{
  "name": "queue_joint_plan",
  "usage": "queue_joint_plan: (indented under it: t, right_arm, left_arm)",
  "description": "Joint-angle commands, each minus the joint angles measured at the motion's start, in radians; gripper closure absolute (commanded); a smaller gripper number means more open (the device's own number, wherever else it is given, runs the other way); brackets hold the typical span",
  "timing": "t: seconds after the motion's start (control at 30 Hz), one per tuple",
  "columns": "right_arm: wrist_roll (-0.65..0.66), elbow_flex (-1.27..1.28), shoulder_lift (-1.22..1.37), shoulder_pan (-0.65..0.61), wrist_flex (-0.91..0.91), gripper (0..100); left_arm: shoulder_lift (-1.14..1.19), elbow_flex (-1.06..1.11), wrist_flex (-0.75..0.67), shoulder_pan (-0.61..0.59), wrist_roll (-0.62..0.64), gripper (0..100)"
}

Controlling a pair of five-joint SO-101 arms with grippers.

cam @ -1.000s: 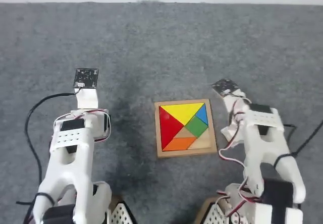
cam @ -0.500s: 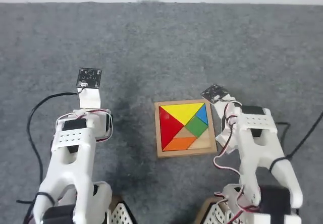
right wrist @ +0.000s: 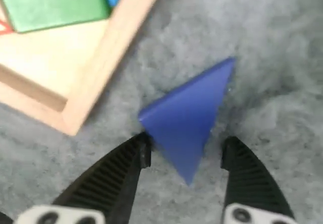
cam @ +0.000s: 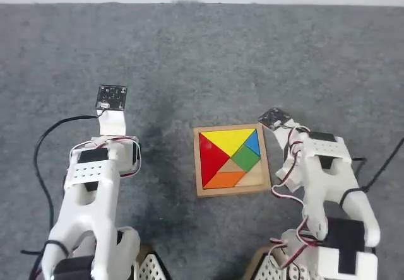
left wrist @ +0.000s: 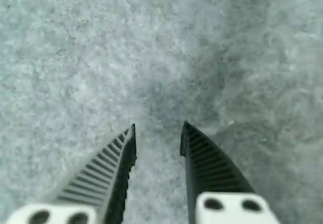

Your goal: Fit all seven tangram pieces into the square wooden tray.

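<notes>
Beside tray (right wrist: 108,62) outer corner, on grey mat (left wrist: 151,42): dark blue triangle (right wrist: 189,113), flat, betw. spread fingers of R gripper (right wrist: 186,146), not pinched. L gripper (left wrist: 157,133) also spread, over bare mat, well apart from tray. Coloured pieces (cam: 245,157) sit inside tray.

wooden tray (right wrist: 120,38) cut off at edge, green piece (right wrist: 50,2) likewise
</notes>
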Motion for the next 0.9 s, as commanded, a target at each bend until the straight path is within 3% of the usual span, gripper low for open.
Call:
queue_joint_plan:
  t: [0.0,0.37,0.7,0.87]
  right_arm:
    - [-0.021,-0.026,-0.001,0.010,-0.027,82.6]
    - [-0.195,-0.023,-0.156,-0.117,0.099,61.4]
    - [-0.356,-0.026,-0.156,-0.136,0.082,66.4]
    - [-0.370,-0.031,-0.119,-0.139,0.021,66.6]
  left_arm:
    - [0.002,-0.027,-0.018,0.009,-0.008,86]
    - [0.002,-0.027,-0.018,0.009,-0.008,86]
    - [0.002,-0.027,-0.018,0.009,-0.008,86]
    - [0.002,-0.019,-0.018,0.011,-0.008,86]
